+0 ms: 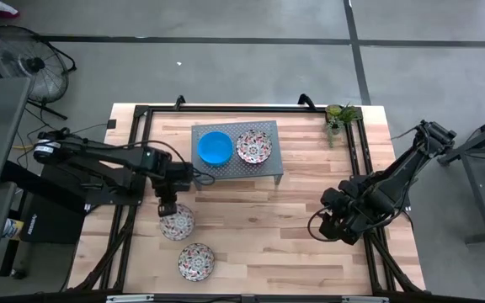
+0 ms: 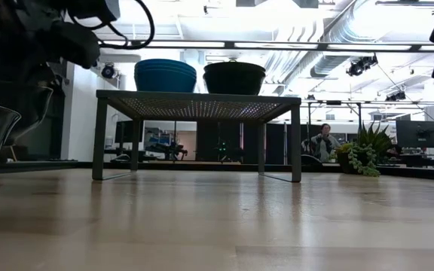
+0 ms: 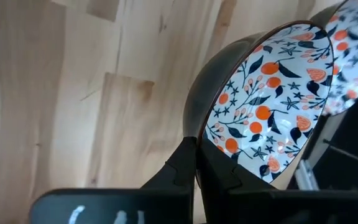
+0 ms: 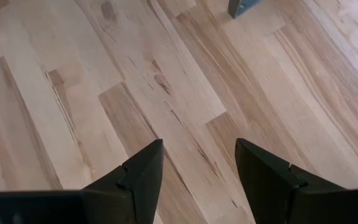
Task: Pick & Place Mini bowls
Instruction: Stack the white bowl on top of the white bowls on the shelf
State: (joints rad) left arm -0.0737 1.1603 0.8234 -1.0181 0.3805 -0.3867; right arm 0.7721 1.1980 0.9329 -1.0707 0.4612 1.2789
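Stand (image 1: 263, 167) sits behind and to the right of your left hand (image 1: 168, 210), which is pinched on a floral bowl's (image 1: 178, 224) rim at the counter's (image 1: 259, 219) near-left; right hand (image 1: 331, 220) half open, empty, farther off.

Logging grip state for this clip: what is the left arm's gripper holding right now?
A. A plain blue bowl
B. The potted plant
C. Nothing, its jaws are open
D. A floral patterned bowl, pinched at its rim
D. The left wrist view shows the left gripper with jaws shut on the rim of a floral bowl, above the wooden table; the blue bowl sits on the grey stand.
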